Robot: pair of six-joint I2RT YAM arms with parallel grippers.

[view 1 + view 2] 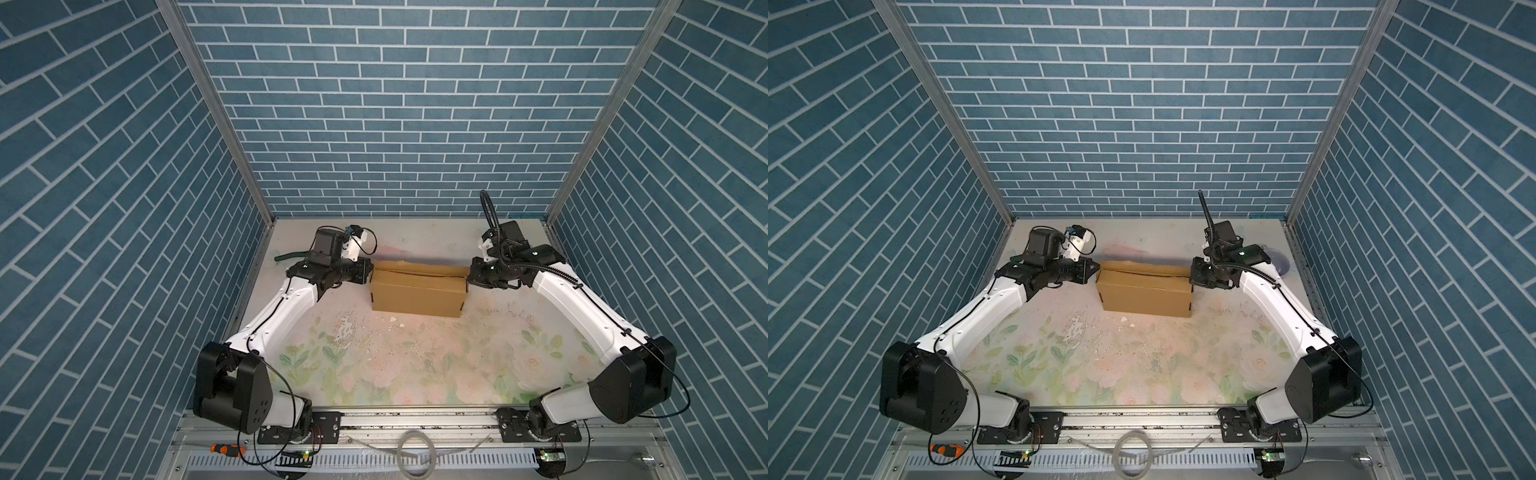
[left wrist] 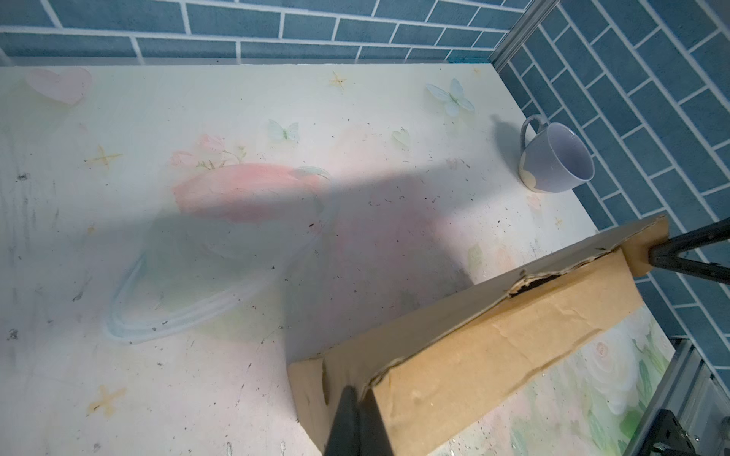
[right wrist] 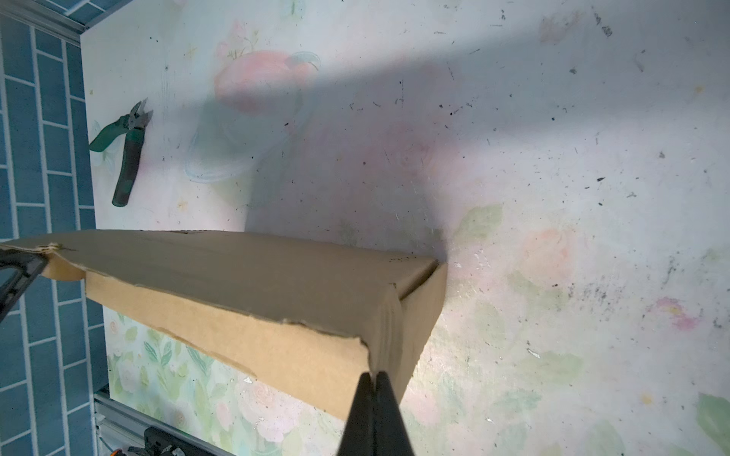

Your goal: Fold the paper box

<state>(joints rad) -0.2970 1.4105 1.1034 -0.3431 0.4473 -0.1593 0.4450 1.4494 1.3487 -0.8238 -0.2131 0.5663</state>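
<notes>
Beyond the floral front of the bench [image 1: 415, 374], the paper box [image 1: 417, 293] is sitting toward the far half, spanning the gap between the two arms. The left jaws are pinching shut on the cardboard at its left end, and the right jaws are pinching shut on the flap at its right end. It is showing as plain brown cardboard folded into a shallow closed shape, its upper seam ragged and gaping slightly.
</notes>
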